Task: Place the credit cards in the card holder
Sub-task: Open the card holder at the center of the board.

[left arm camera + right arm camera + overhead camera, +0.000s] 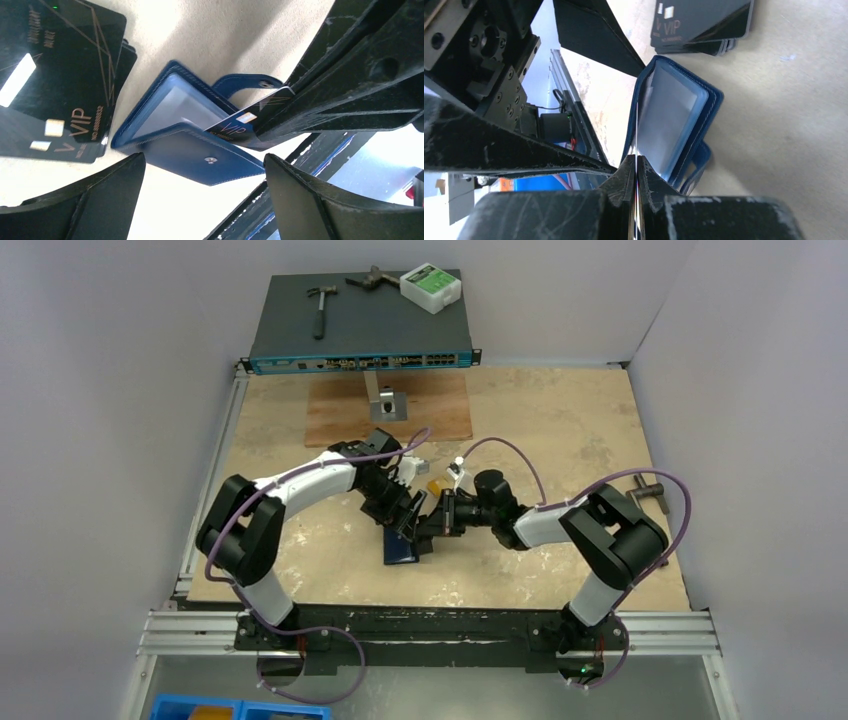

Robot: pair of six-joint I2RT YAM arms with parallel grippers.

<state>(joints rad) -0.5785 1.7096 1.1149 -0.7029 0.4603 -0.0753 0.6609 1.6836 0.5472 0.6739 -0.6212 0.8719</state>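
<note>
Card holder (pixel 172 117) lies splayed open on the counter (pixel 225 40) so the right end effector (pixel 636 165), clenched on a black VIP card (pixel 240 122), can feed it edge-first into a pocket; left end effector (pixel 204 165) grips the holder by its sides, spare cards (pixel 65 75) beside.

The holder (pixel 220 162) looks like smooth stitched navy leather with clear plastic sleeves, the cards (pixel 60 75) glossy black plastic, the fingers (pixel 320 210) scuffed matt black, the worktop (pixel 560 420) mottled matt beige.

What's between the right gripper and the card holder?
A black VIP card: the right gripper pinches one end, the other end sits inside the open card holder. Left wrist view shows it plainly.
</note>
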